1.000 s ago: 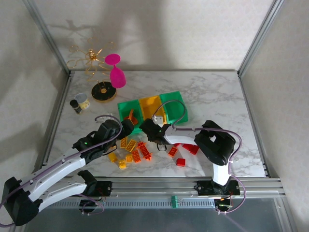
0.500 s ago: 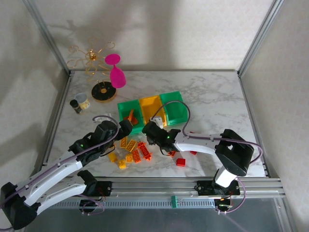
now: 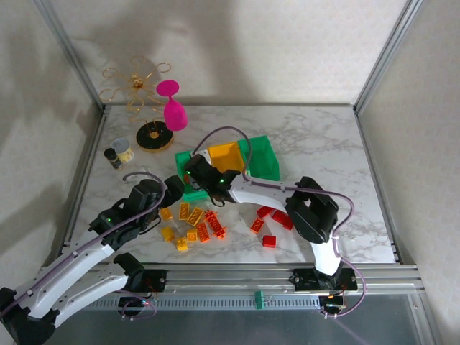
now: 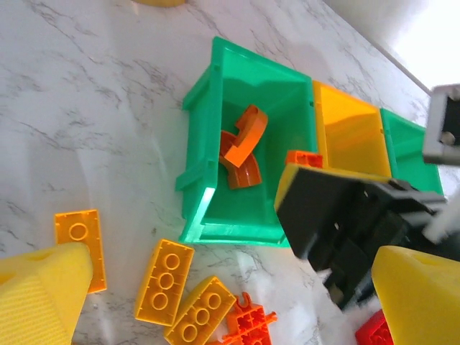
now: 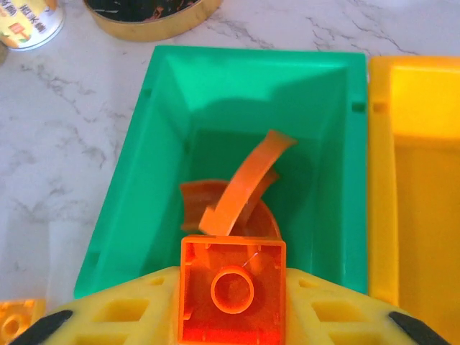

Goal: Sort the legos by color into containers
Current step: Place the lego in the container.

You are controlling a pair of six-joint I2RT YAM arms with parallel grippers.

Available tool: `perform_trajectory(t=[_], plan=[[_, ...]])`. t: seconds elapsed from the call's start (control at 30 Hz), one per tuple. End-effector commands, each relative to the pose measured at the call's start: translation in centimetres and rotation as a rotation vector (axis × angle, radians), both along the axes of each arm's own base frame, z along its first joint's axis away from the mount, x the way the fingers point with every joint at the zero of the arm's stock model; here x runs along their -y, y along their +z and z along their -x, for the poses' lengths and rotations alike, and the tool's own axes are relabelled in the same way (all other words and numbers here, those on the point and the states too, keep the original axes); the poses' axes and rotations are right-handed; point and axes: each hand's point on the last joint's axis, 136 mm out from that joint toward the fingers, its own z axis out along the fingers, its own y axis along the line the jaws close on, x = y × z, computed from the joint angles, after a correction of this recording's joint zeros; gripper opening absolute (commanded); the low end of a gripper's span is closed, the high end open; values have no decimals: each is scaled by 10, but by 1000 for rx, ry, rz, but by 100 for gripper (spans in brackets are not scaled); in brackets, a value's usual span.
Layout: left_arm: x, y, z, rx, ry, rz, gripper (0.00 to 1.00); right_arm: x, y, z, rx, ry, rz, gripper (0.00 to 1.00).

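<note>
Nearest the arms, on the near side of the green bin (image 5: 122, 194), the loose bricks (image 3: 195, 224) lie scattered on the desk (image 3: 323, 144). The yellows and oranges sit close to the bin's near wall, and a few red bricks (image 3: 277, 219) lie further along, toward the side where the other bins stand.

The left claw (image 4: 231, 287) hangs over that scatter, just short of the bin. Its pads are spread wide with nothing between them: released and empty.

Now the action. The right claw (image 5: 231, 313) is clenched on a single orange brick (image 5: 231, 277), pinched between its yellow pads, poised over the green bin's near end. How high it rides above the rim I can't tell.

Inside the bin, the curved orange pieces (image 5: 244, 183) lean on one another against the floor, so this reads as the orange bin and the brick is at the right address. The step in hand is the drop.

What it calls for next, I'd judge, is a small carry forward so the brick clears the near rim. Then the pads part and let it fall beside the curved pieces, without clipping the wall shared with the yellow-orange bin (image 5: 417, 180).

That bin stands touching the green bin's side, and the second green bin (image 3: 262, 154) stands beyond it in the same row.

Past the green bin's far wall sit a gold-rimmed disc (image 5: 151, 11) and a small jar (image 5: 29, 21), neither part of the sorting.
</note>
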Motion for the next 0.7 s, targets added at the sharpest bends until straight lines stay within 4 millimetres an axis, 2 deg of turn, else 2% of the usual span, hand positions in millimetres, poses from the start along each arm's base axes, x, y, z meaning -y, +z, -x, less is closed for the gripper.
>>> perform_trajectory(t=[0.0,0.13,0.2,0.3,0.47,0.67], plan=[[-13,10,2,17,42,-19,100,-1,-3,-25,20,-3,49,40],[-10,14,2,25,34,5,100,-7,13,-38,64,-3,54,48],[-10,15,1,29,33,10,100,-10,24,-36,81,17,24,54],[-8,14,1,28,28,20,100,-6,38,-31,91,25,-2,55],[2,12,4,15,-19,61,100,12,51,-1,58,58,-44,58],[13,0,8,0,-74,100,100,43,35,41,-1,85,-16,62]])
